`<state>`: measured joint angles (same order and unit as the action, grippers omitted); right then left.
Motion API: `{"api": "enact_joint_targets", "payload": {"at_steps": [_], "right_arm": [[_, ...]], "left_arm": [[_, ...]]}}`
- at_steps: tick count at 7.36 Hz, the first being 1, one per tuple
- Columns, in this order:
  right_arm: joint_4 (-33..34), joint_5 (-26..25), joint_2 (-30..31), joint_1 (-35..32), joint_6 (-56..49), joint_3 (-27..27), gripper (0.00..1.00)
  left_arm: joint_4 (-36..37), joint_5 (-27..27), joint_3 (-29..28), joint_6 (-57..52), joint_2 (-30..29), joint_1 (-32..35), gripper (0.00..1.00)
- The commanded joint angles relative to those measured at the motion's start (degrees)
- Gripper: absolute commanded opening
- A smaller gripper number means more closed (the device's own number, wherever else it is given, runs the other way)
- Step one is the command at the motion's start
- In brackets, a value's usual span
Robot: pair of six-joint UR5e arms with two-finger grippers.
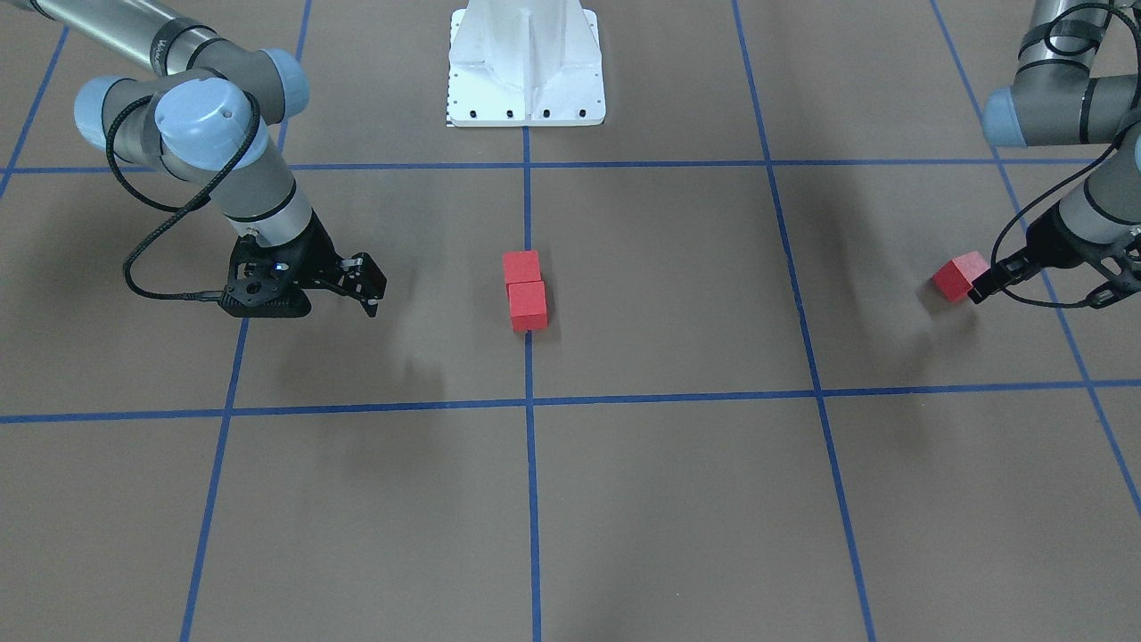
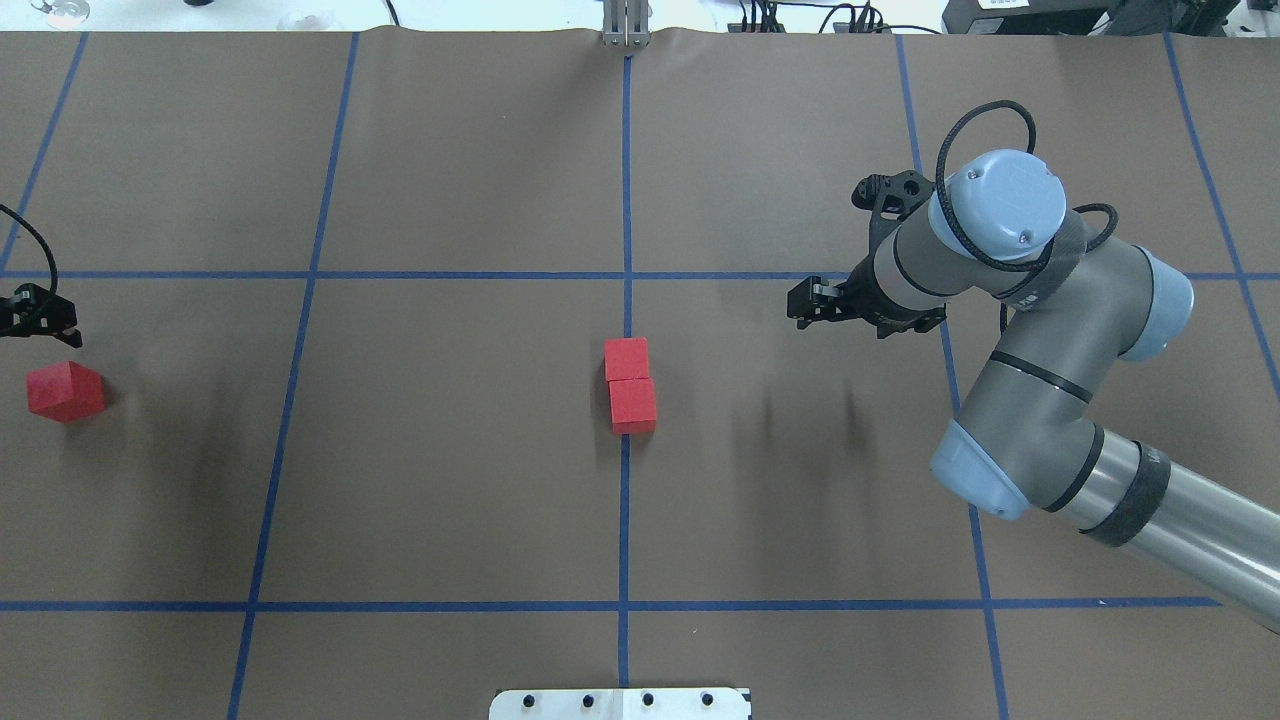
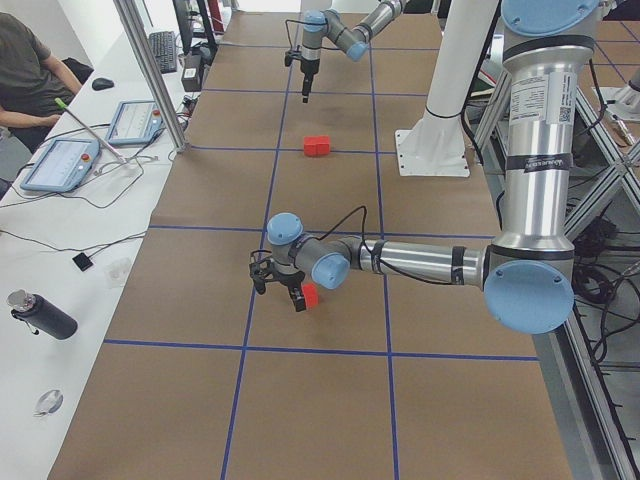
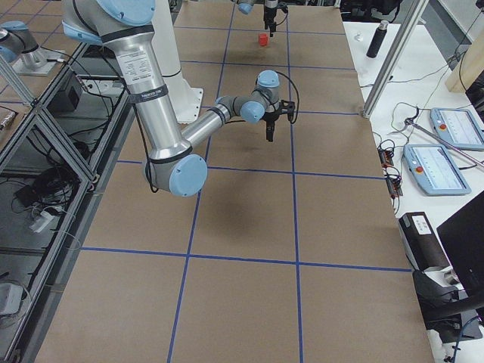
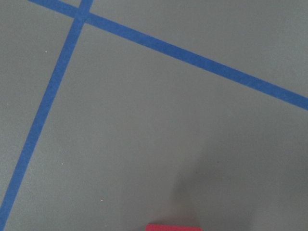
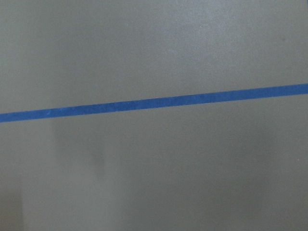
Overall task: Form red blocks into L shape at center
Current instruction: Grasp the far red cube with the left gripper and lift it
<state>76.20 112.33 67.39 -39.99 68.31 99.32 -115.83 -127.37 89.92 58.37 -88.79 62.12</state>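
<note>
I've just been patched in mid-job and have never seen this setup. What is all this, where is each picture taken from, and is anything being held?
These are two robot arms at a brown table marked with blue tape lines. One camera faces the robot, one looks over its shoulders, two look along the table from its ends, and one rides each wrist, showing mostly bare table. Two red blocks sit touching on the middle tape line. The third block lies far out beside the left tool, whose fingers are apart and not around it. The right tool hangs empty.
</note>
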Motion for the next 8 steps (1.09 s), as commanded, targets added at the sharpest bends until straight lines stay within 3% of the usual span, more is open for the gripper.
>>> {"api": "enact_joint_targets", "payload": {"at_steps": [1,5,7,8], "right_arm": [[0.0,0.0,0.0,0.0,0.1,0.0,0.99],[0.0,-0.7,-0.3,0.0,0.2,0.3,1.00],[0.0,-0.8,-0.4,0.0,0.2,0.4,1.00],[0.0,-0.8,-0.4,0.1,0.2,0.3,1.00]], "left_arm": [[-0.7,-0.1,-0.2,-0.3,-0.1,-0.8,0.99],[-5.4,-0.1,-2.6,-0.2,0.0,-2.7,0.96],[-5.4,-1.7,-3.3,0.1,0.1,-2.7,0.82],[-5.4,-1.8,-3.5,0.1,0.1,-2.7,0.82]]}}
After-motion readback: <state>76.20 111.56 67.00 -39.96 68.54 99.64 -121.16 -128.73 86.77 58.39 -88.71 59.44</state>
